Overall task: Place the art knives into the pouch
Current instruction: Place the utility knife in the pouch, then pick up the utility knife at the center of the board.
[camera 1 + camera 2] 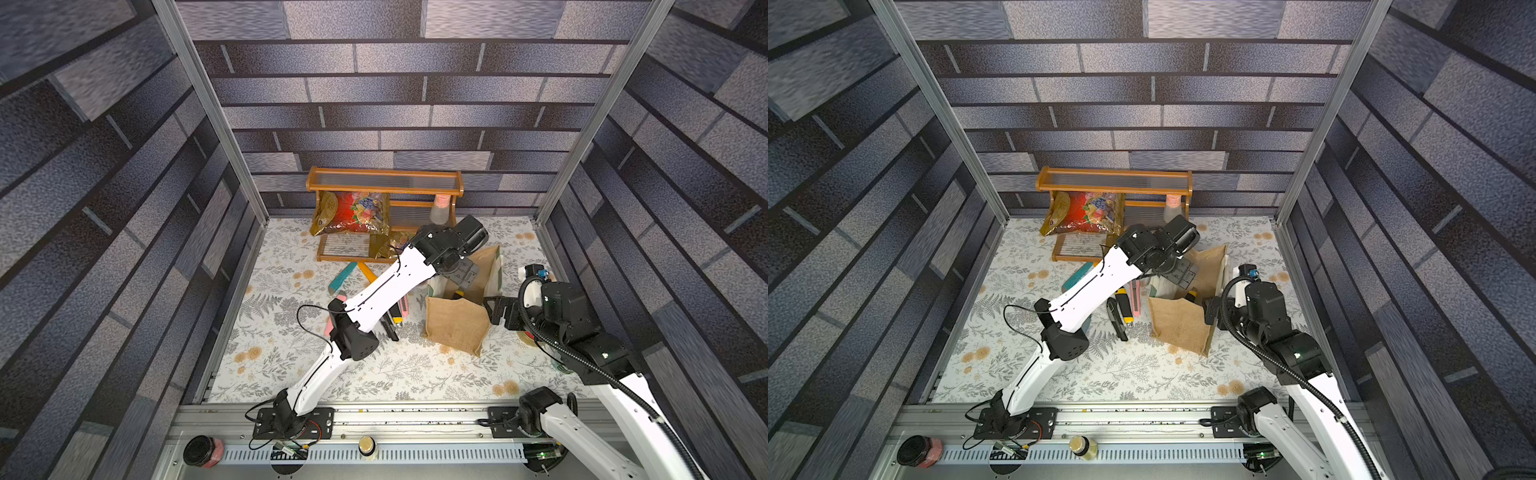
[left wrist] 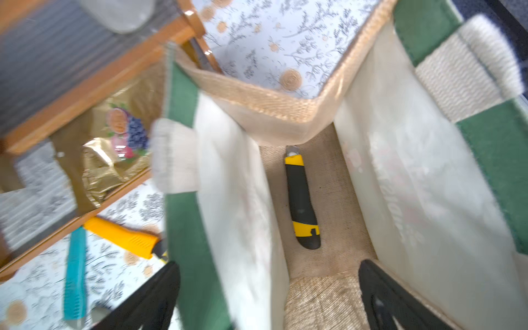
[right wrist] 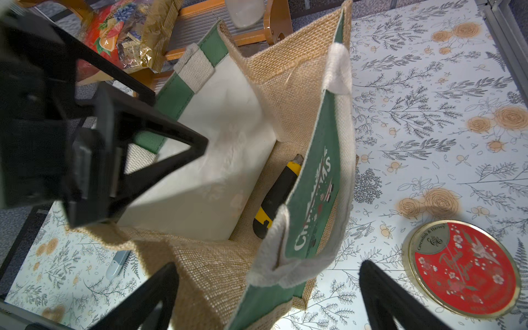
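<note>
The art knife [image 2: 301,200], black with yellow bands, lies flat on the burlap floor inside the pouch [image 2: 271,100]; it also shows in the right wrist view [image 3: 278,197]. The tan pouch [image 1: 457,328] stands open on the table, right of centre. My left gripper [image 2: 268,265] hangs open over the pouch's mouth and holds nothing; one finger is outside the green-edged wall, the other inside. My right gripper [image 3: 267,265] is open too, and straddles the green Christmas panel and white handle at the pouch's right side [image 1: 498,309].
Several other cutters lie left of the pouch, among them a teal one [image 1: 343,276] and an orange one [image 2: 123,237]. A wooden rack [image 1: 384,183] with a gold-red snack bag [image 1: 353,214] stands at the back. A round red tin [image 3: 463,268] sits right of the pouch.
</note>
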You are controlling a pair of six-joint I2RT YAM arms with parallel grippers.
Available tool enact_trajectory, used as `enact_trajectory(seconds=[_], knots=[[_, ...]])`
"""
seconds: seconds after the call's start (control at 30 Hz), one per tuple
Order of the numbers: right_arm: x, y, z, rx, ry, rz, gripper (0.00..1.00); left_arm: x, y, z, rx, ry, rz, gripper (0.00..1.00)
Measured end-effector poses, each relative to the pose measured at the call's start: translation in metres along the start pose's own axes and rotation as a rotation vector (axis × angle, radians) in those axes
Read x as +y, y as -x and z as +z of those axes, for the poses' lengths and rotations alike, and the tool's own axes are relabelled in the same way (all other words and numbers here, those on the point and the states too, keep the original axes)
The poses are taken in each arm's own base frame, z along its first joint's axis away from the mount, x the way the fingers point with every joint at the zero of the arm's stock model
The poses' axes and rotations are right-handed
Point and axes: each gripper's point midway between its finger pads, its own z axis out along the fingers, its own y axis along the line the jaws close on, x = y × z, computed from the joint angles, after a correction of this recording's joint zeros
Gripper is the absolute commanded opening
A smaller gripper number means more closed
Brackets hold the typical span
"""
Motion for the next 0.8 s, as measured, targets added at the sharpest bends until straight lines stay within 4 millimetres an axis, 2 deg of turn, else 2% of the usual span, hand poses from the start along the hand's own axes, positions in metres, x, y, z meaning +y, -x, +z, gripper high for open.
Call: enact_trajectory(seconds=[0.1,0.17,0.27,0.33,0.43,0.53,0.63,0.73,0.8], knots=[[0.001,0.0,0.0,0.002,0.008,0.0,1.0,0.027,0.001,-0.039,-0.039,0.066,-0.014,1.0],[0.002,-0.001,0.001,0.006,0.013,0.0,1.0,0.042,-0.005,-0.057,-0.041,0.104,-0.019,1.0],[0.002,-0.001,0.003,0.013,0.01,0.0,1.0,0.066,-0.027,-0.079,-0.027,0.162,-0.025,1.0],[0.002,-0.001,0.005,0.02,0.007,0.0,1.0,0.085,-0.052,-0.087,-0.004,0.189,-0.042,1.0],[0.002,-0.001,0.005,0.019,0.008,0.0,1.0,0.113,-0.084,-0.089,0.011,0.222,-0.103,1.0],[0.002,-0.001,0.006,0.02,0.007,0.0,1.0,0.147,-0.125,-0.09,0.023,0.263,-0.214,1.0],[0.003,0.0,0.006,0.021,0.007,0.0,1.0,0.172,-0.169,-0.087,0.041,0.287,-0.333,1.0],[0.004,0.003,0.007,0.017,0.009,0.0,1.0,0.18,-0.21,-0.075,0.089,0.28,-0.428,1.0],[0.005,0.006,0.008,0.012,0.011,0.0,1.0,0.176,-0.237,-0.06,0.148,0.266,-0.463,1.0]])
